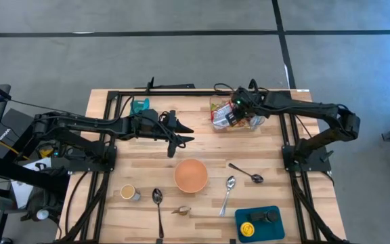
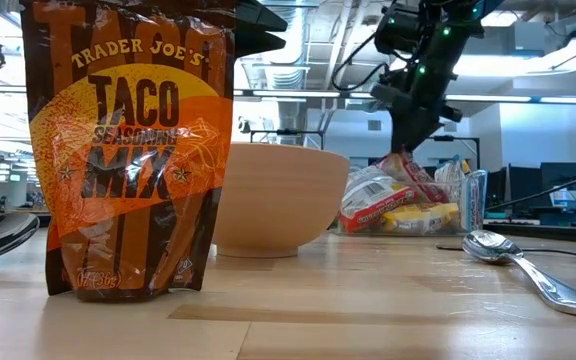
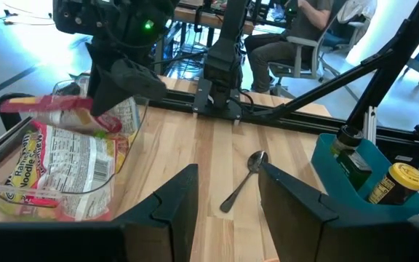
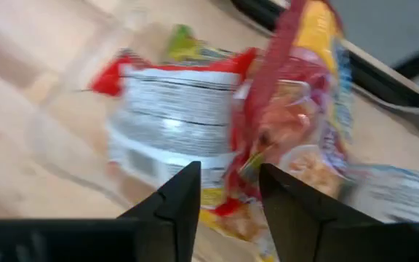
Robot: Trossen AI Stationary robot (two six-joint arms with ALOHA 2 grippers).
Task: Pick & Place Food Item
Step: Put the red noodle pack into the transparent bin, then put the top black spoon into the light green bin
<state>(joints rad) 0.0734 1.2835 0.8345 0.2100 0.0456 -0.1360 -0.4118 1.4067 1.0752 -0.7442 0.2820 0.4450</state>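
The right pincer [image 1: 234, 115] hangs directly over a clear container [image 1: 217, 108] at the far side of the tabletop [image 1: 202, 146]. Its fingers stand narrowly parted with nothing between them. Just below and ahead of its tips lies a red noodle packet [image 4: 282, 116], resting on the other food packets [image 4: 169, 109] heaped in the container; whether the tips touch it cannot be told. In the low view the packets [image 2: 398, 205] sit beneath that arm, behind a tan bowl [image 2: 268, 200] and a taco seasoning pouch [image 2: 133, 150] standing upright close to the camera. The left pincer [image 1: 185, 133] waits above the middle of the tabletop, well apart from the container, fingers narrowly parted and holding nothing
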